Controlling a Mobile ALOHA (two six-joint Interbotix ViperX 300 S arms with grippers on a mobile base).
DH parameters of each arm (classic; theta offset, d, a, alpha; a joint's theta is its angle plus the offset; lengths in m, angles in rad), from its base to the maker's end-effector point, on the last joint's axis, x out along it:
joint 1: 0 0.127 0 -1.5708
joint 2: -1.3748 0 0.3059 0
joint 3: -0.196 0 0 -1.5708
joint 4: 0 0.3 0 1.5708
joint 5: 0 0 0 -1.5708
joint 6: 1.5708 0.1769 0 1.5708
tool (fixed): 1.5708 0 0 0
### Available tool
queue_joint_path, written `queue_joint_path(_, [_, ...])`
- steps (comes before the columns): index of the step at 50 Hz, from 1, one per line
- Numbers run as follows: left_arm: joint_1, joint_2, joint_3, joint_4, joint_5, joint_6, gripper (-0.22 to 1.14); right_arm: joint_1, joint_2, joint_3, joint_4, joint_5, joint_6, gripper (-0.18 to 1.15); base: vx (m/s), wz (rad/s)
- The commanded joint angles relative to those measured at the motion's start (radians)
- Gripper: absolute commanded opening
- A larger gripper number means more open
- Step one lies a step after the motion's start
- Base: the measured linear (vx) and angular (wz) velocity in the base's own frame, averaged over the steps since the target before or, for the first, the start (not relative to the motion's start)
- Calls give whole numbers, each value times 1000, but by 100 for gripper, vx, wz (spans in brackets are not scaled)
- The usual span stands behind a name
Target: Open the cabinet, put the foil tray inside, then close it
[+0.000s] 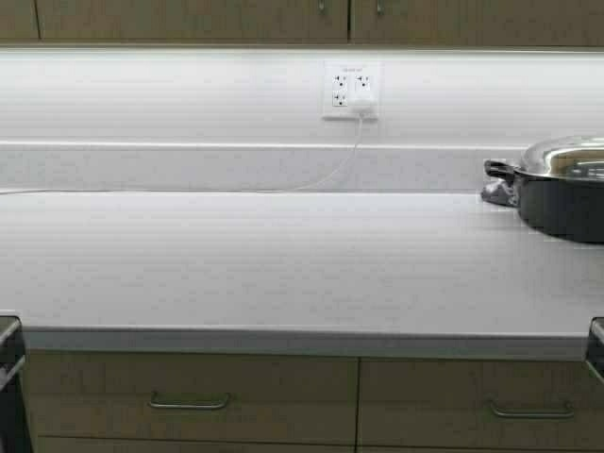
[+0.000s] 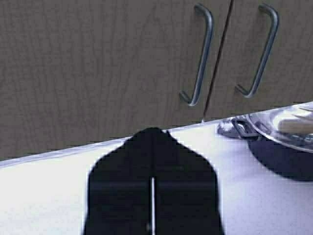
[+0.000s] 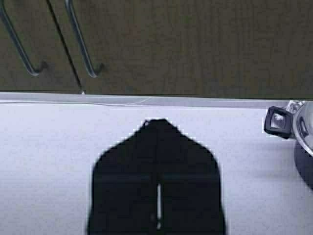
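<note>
I see the cabinet (image 1: 283,19) as a strip along the top edge of the high view, both doors flush. The foil tray appears in all of my views. The left gripper (image 2: 152,134) and right gripper (image 3: 157,122) each fill the lower middle of their wrist views, fingers pressed together, holding nothing. A dark pot (image 1: 566,193) with a steel lid sits at the right edge on the white countertop (image 1: 264,255).

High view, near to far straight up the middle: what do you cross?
Drawers → countertop → white cable → wall outlet → cabinet.
</note>
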Motion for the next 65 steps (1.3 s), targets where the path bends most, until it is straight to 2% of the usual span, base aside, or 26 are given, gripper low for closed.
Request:
queue_joint_path(1, [0, -11, -14, -2, -8, 2, 5, 2, -14, -12, 0, -3, -2, 7, 0, 0])
queue_joint_path(65, [0, -9, -9, -2, -8, 2, 5, 2, -14, -12, -2, 0, 0, 7, 0, 0])
